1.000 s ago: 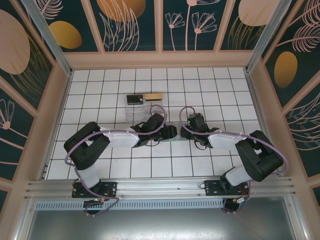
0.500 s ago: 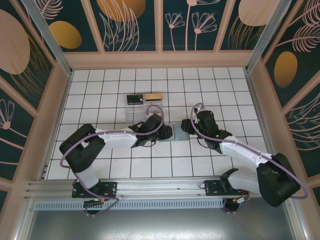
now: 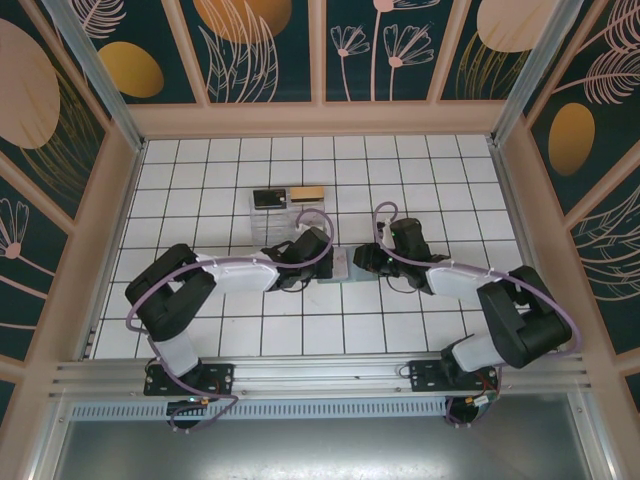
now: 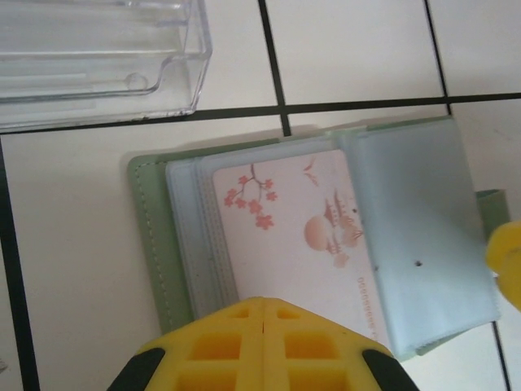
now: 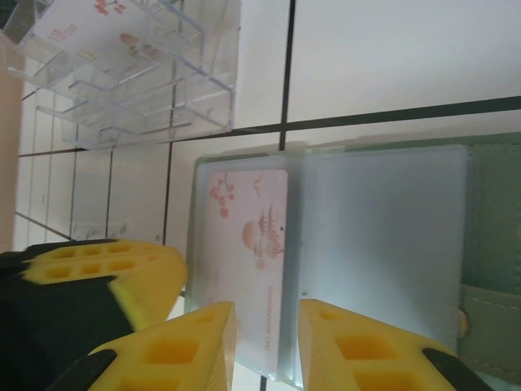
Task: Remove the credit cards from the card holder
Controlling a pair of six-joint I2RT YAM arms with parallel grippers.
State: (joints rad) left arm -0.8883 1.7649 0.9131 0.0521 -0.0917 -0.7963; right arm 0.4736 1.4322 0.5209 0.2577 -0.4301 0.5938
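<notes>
The card holder (image 4: 151,236) lies open on the tiles, green with clear sleeves, between both grippers (image 3: 341,266). A white credit card (image 4: 301,236) printed with pink blossoms sits in a left-hand sleeve. My left gripper (image 4: 264,303) is shut, its tips together over the card's near edge. My right gripper (image 5: 267,326) is open, with the end of the card (image 5: 248,244) and its sleeve lying in the gap between the fingers. The holder's green cover (image 5: 488,244) shows at the right. The left gripper's yellow finger (image 5: 106,273) sits just left of the right gripper.
A clear plastic box (image 3: 285,208) stands just behind the holder, close to both wrists (image 4: 98,57). A tan card (image 3: 307,192) and a dark one (image 3: 268,197) rest at its far end. Wooden walls ring the white tiled floor (image 3: 450,170).
My left gripper has closed over the card's edge. My right arm swung out, then came back left to the holder with its jaws narrowed.
</notes>
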